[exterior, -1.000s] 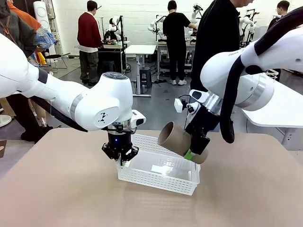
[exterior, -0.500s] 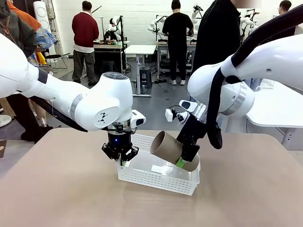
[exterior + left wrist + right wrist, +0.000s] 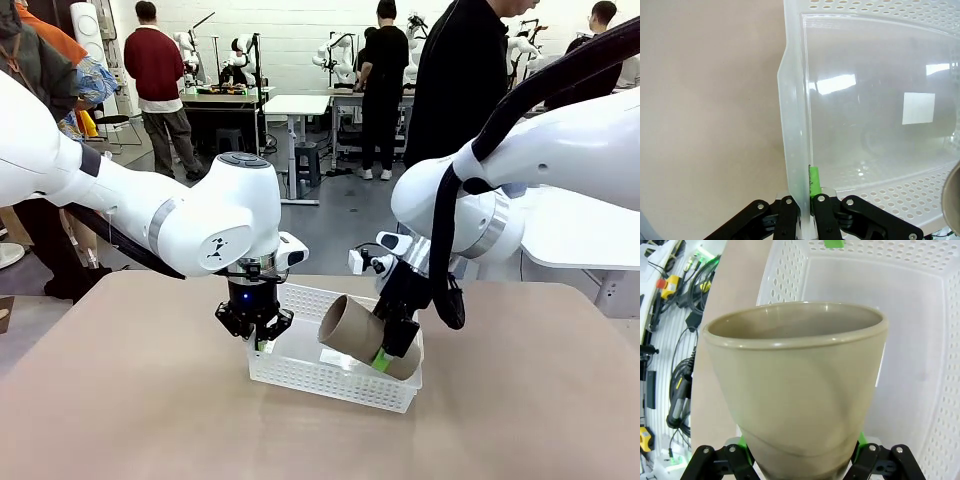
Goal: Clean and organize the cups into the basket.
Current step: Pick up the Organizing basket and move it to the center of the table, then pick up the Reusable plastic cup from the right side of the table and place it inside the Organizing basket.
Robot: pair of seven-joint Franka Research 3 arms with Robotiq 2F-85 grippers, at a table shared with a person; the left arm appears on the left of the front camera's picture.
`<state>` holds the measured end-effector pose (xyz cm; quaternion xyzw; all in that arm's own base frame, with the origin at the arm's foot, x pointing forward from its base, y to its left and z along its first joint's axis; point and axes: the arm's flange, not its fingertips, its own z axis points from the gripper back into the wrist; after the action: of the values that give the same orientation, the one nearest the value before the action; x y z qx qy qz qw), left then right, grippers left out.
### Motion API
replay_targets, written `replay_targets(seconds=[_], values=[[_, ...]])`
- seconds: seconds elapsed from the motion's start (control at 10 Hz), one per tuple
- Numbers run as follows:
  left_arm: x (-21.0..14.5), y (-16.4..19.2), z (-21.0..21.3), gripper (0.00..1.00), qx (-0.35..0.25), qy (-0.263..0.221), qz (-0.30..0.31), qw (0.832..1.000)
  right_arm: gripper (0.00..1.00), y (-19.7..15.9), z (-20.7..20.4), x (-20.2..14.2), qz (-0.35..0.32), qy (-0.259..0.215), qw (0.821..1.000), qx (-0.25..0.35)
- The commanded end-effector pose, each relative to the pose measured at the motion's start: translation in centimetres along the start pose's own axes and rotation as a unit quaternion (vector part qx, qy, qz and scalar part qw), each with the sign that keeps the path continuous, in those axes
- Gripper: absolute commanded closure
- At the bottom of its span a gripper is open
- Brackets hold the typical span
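Note:
The white perforated basket [image 3: 330,382] sits mid-table. My left gripper [image 3: 257,336] is shut on its left end wall; in the left wrist view the fingers [image 3: 788,216] pinch that wall [image 3: 792,125] from both sides. A tan-brown cup [image 3: 352,330] lies tilted on its side, mouth toward the left, low over the basket's right half. My right gripper [image 3: 392,350] is shut on the cup near its base. In the right wrist view the cup [image 3: 795,385] stands between my right gripper's [image 3: 800,462] green pads, with the basket floor [image 3: 920,315] beyond it.
A person in black [image 3: 460,80] stands at the table's far side. A white table [image 3: 590,235] lies to the right. Cables [image 3: 680,385] lie on the floor past the table edge. Bare tan tabletop [image 3: 130,400] surrounds the basket.
My right gripper has carried the tan cup down and leftward, from above the basket's right rim to low inside it. The left gripper has kept its hold on the basket wall.

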<state>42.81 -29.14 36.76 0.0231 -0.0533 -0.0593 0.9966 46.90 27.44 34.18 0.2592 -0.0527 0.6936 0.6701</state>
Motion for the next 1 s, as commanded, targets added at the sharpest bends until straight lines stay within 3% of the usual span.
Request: replay_targets(seconds=[0.0,0.2,0.3,0.7,0.9], values=[[-0.3,0.3,0.1,1.00,-0.002,-0.004,-0.003,1.000,0.19,-1.1,-0.4,0.3,-0.005,0.014,1.000,0.020],[-0.3,0.3,0.1,1.00,-0.002,-0.004,-0.003,1.000,0.16,-1.3,-0.9,0.5,0.002,0.022,0.999,0.030],[-0.3,0.3,0.1,1.00,-0.002,-0.004,-0.003,1.000,0.00,-1.2,-0.9,0.7,0.006,0.026,0.999,0.033],[-0.3,0.3,0.1,1.00,-0.002,-0.004,-0.003,1.000,0.00,-0.2,-0.2,1.2,0.020,0.034,0.999,0.029],[-0.3,0.3,0.1,1.00,-0.002,-0.004,-0.003,1.000,0.00,1.9,2.4,1.2,0.036,0.049,0.998,-0.012]])
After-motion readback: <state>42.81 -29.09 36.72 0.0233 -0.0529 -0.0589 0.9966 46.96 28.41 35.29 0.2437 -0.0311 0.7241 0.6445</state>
